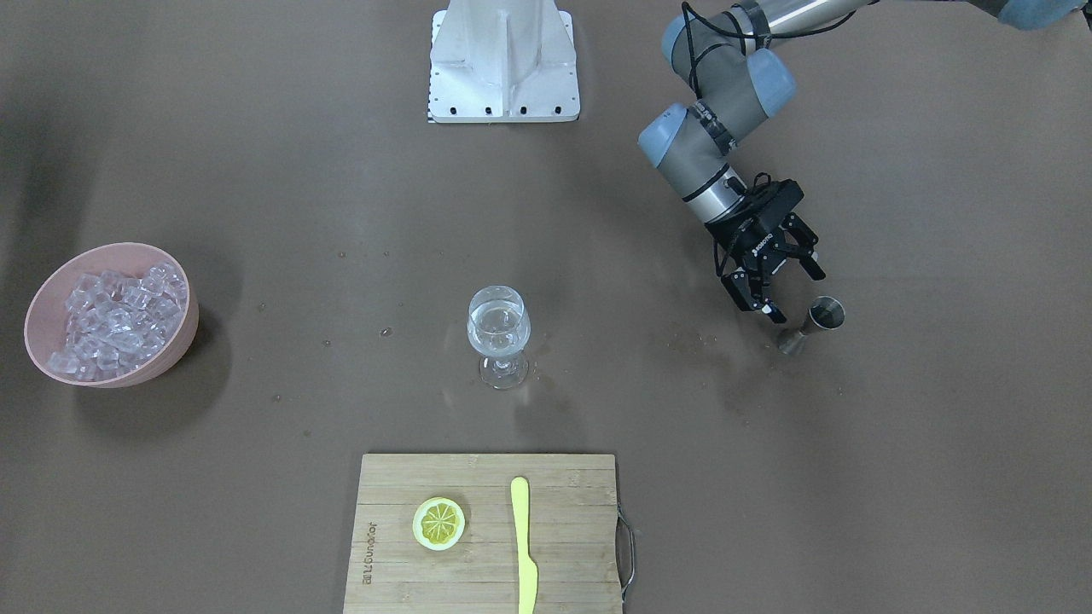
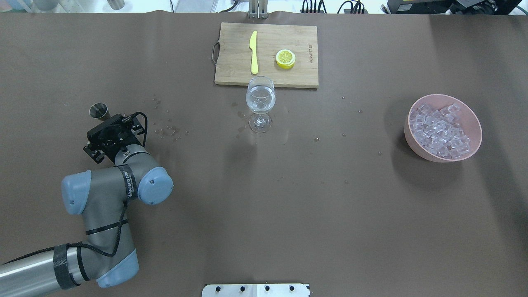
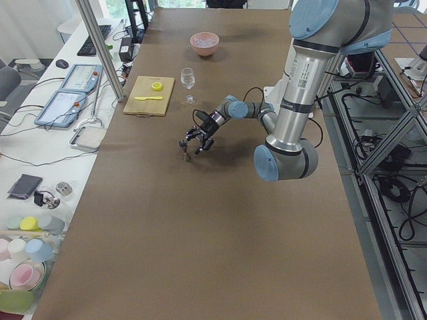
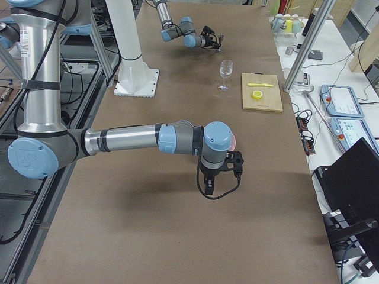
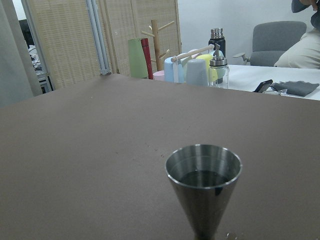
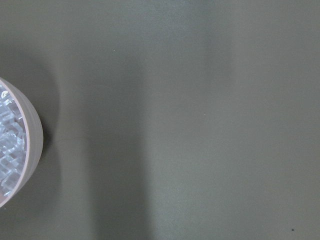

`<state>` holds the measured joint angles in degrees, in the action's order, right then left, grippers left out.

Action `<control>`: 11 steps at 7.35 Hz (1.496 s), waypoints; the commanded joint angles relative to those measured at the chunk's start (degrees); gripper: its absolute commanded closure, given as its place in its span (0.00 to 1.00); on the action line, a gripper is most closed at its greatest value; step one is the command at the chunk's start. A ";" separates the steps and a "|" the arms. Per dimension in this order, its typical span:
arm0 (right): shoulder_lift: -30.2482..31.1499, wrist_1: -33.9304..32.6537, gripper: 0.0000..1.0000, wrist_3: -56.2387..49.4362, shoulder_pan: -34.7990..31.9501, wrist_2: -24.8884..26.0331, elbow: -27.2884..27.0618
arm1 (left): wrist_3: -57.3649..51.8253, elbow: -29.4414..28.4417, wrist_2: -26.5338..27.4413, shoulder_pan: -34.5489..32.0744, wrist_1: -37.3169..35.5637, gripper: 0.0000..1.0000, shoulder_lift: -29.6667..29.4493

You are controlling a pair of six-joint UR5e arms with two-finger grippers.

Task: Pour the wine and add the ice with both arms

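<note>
A stemmed wine glass (image 1: 499,333) (image 2: 260,99) stands mid-table with a little clear wine in its bowl. Clear ice cubes (image 1: 115,320) (image 2: 439,130) fill a pink bowl (image 1: 175,341) (image 2: 474,123). My left gripper (image 1: 798,296) is open, low over the table. Just beyond its fingertips a steel jigger (image 1: 823,320) (image 2: 99,110) (image 5: 204,185) stands free and upright. My right gripper (image 4: 208,186) shows only in the exterior right view, next to the pink bowl (image 6: 30,145); it is open.
A wooden cutting board (image 1: 486,588) (image 2: 231,66) carries a lemon slice (image 1: 439,523) and a yellow knife (image 1: 523,546). The white stand (image 1: 503,64) sits at the robot's side. Droplets (image 2: 167,130) spot the table between jigger and glass.
</note>
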<state>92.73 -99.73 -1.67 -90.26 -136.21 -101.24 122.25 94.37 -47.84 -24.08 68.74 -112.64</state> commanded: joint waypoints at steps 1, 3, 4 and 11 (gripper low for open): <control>-0.01 -0.03 0.00 0.00 0.00 -0.02 0.08 | -0.08 -3.30 0.29 -0.79 3.14 0.02 -0.30; -0.01 -0.12 0.00 0.00 0.00 -0.02 0.08 | -0.17 -3.84 1.08 -1.14 3.33 0.02 -0.56; -0.01 -0.12 0.00 0.00 0.00 -0.02 -0.01 | -0.08 -5.67 1.52 -1.14 3.25 0.02 -1.26; 0.69 -0.56 0.00 0.00 -0.09 -0.46 -0.53 | -0.16 -3.95 3.46 -2.71 3.25 1.00 -1.70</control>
<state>93.04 -100.18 -1.67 -90.28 -136.49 -101.48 122.66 88.56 -44.63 -25.95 71.98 -114.32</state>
